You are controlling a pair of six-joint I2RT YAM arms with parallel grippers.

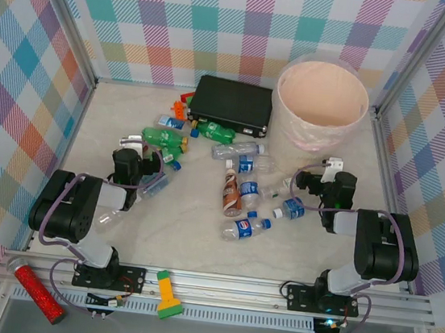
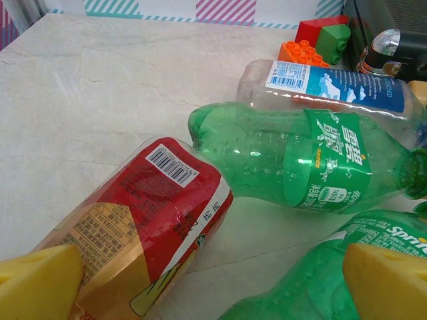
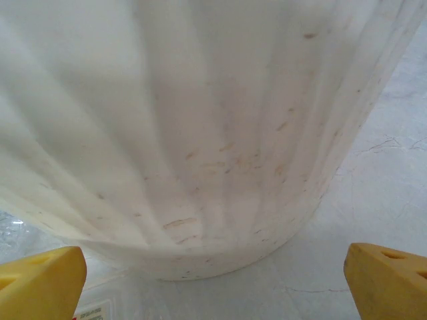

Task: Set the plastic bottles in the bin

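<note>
From above, the plastic bottles point(image 1: 246, 228) are lying scattered mid-table and the bin point(image 1: 322, 97) is standing far right; the left gripper point(image 1: 149, 159) is hanging spread just near of the green bottles point(image 1: 165, 137), the right gripper point(image 1: 329, 167), also spread, just near of the bin. In the left wrist view a red-labelled bottle point(image 2: 150, 213) is lying by the left-hand fingertip point(image 2: 33, 283), a green one crosswise beyond. In the right wrist view the bin's wall is rising close ahead between the wide-set fingertips

Top cam: high behind near edge, whole table point(image 1: 198, 237) in view. L wrist cam low, facing far edge, close on green bottles point(image 2: 300, 160); R wrist cam nearly against bin point(image 3: 200, 133) wall. Top shares both.
</note>
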